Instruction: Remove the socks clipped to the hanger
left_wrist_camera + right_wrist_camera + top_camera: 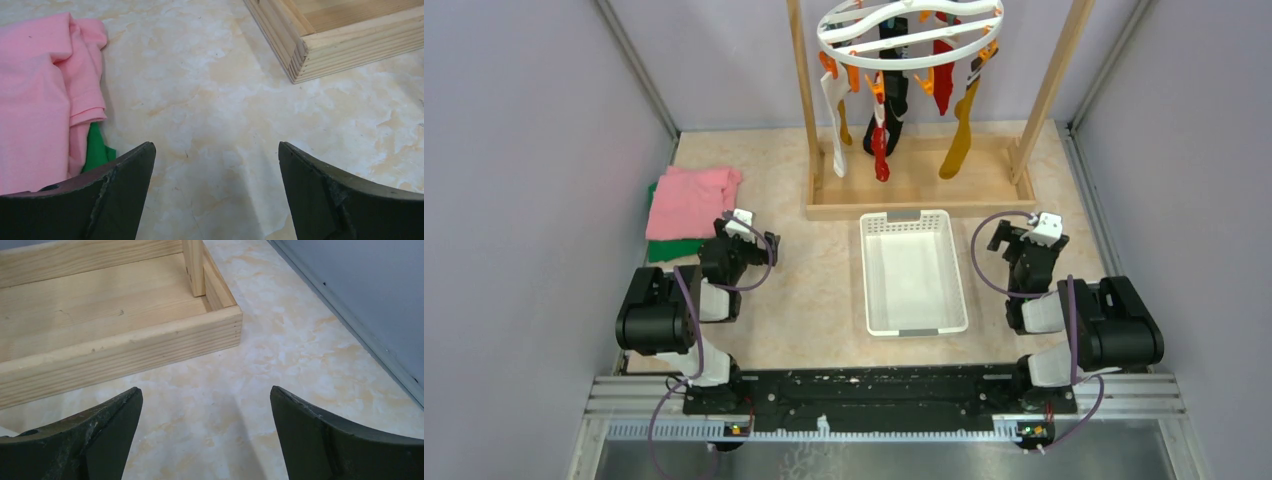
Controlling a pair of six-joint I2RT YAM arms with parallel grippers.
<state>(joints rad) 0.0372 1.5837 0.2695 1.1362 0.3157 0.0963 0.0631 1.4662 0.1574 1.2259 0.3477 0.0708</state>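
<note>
**Top view**
- hanger point(924, 65): far centre, hung high inside the frame point(919, 208). Oval ring, orange clips under the rim.
- socks point(892, 110): all clipped at the top, dangling free, long axis vertical. L to R: white point(836, 125), black point(892, 105) with a red one point(881, 150) in front, 2nd red point(943, 75), mustard point(959, 135). None off yet.
- basket point(865, 270): mid-table, just in front of the frame, between the arms. Nothing in it.
- pink cloth point(689, 200) on green cloth point(674, 250): L edge of table point(814, 300).
- L pincer point(746, 232): low, beside the cloths, well apart from the socks.
- R pincer point(1024, 238): low, R of the basket, also well apart.
- Both point toward the far end.

**L wrist view**
- L pincer point(215, 150): fingers spread wide, nothing between them but bare table point(200, 90).
- Pink cloth point(40, 95) and green cloth point(97, 150) to the L, frame corner point(345, 45) ahead-R.
- No socks in view.

**R wrist view**
- R pincer point(205, 392): fingers spread wide, holding nothing.
- Frame corner point(115, 345) ahead-L, wall point(360, 285) to the R.
- No socks in view.

**Key relation (est.)**
- Socks lie ahead of and above both pincers.
- White sock is nearer the L arm. Mustard and 2nd red are nearer the R arm.
- Since the socks hang upright, a pincer prob. has to rise, reach fwd and close across a sock, then pull down to free it from the clip.
</note>
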